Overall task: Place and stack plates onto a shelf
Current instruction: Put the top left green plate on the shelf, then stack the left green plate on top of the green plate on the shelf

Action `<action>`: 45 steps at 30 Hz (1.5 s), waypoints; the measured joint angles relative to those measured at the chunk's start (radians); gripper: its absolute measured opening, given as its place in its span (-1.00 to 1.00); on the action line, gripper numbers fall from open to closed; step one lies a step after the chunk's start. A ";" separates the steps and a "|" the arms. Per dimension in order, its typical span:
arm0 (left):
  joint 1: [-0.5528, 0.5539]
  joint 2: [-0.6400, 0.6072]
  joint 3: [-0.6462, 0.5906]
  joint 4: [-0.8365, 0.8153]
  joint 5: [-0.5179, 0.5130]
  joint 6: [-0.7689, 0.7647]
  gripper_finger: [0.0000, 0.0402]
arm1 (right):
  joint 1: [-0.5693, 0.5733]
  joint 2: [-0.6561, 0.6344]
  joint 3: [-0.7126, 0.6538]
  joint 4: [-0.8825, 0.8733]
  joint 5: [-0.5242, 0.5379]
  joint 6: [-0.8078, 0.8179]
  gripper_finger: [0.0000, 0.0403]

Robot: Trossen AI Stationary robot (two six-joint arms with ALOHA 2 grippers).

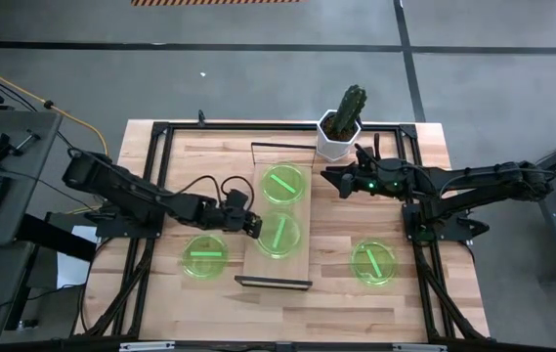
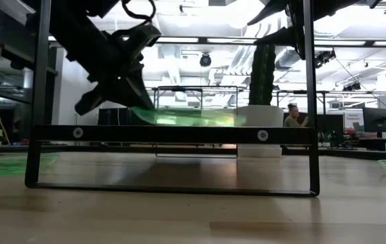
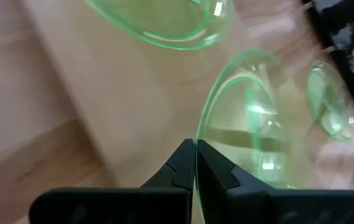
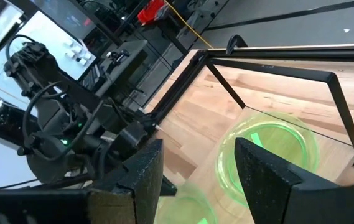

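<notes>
Plates: going near to far on the shelf (image 1: 258, 264), the front plate (image 1: 279, 233) lies on the board with the left gripper (image 1: 251, 226) pinched shut on its rim, and the far plate (image 1: 284, 183) lies beyond it with the right gripper (image 1: 331, 180) just beside it, fingers apart on nothing. By my judgement two are placed and none stacked, since one plate (image 1: 204, 256) and another plate (image 1: 372, 262) lie on the table (image 1: 453, 196). In the low view the shelf plates merge into one green smear, so contact with the board is hard to judge.
</notes>
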 joint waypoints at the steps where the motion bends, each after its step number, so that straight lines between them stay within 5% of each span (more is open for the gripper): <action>1: 0.000 0.008 0.000 0.004 0.007 0.000 -1.00 | 0.000 0.000 0.000 -0.001 0.005 0.000 -0.10; 9: 0.024 0.025 0.000 0.011 0.022 0.013 -0.93 | 0.000 0.000 0.000 0.001 0.014 0.007 -0.10; 18: 0.070 -0.035 0.000 -0.012 0.136 0.124 -0.56 | 0.000 0.000 0.000 0.009 0.012 0.007 -0.10; 24: 0.126 -0.190 0.000 -0.126 0.225 0.259 -0.38 | 0.000 0.000 0.000 0.008 0.005 0.006 -0.10; 33: 0.079 -0.492 -0.017 -0.526 0.281 0.532 -0.35 | 0.000 0.000 0.000 0.001 0.005 0.007 -0.10; 38: 0.080 -0.483 -0.059 -0.719 0.377 0.690 -0.35 | 0.000 0.000 0.000 -0.001 0.004 0.005 -0.10; 45: 0.077 -0.345 -0.101 -0.532 0.411 0.943 -0.35 | 0.000 0.001 0.000 -0.016 0.003 0.007 -0.10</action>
